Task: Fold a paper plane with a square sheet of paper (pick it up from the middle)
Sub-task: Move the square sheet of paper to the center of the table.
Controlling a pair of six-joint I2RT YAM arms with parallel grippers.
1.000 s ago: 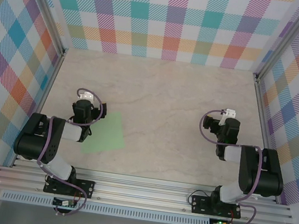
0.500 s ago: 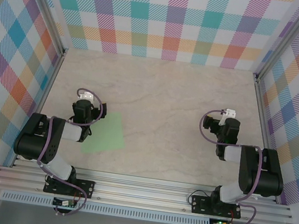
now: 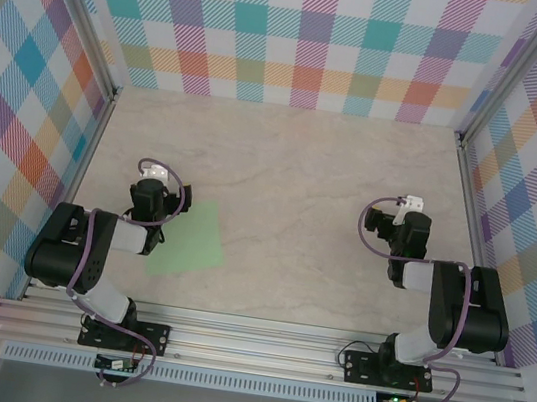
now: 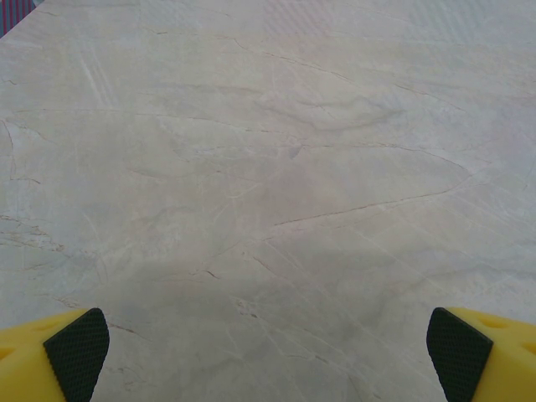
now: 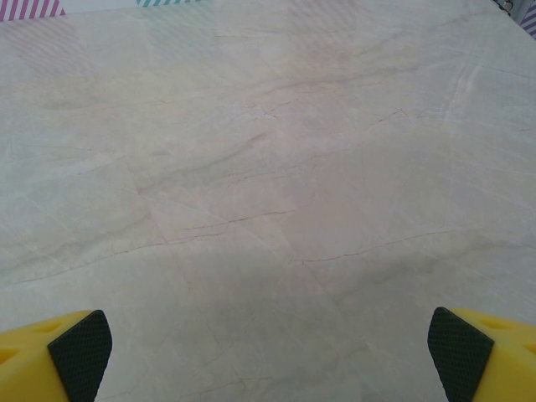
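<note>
Nothing has moved: the square sheet of paper (image 3: 187,239) lies flat on the tabletop (image 3: 301,186) just beside the left arm (image 3: 90,245), both arms' jaws are wide open and empty, and a hard pinch at its middle may crumple the thin paper.

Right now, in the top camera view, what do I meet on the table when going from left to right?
left gripper → square sheet of paper → right gripper
</note>
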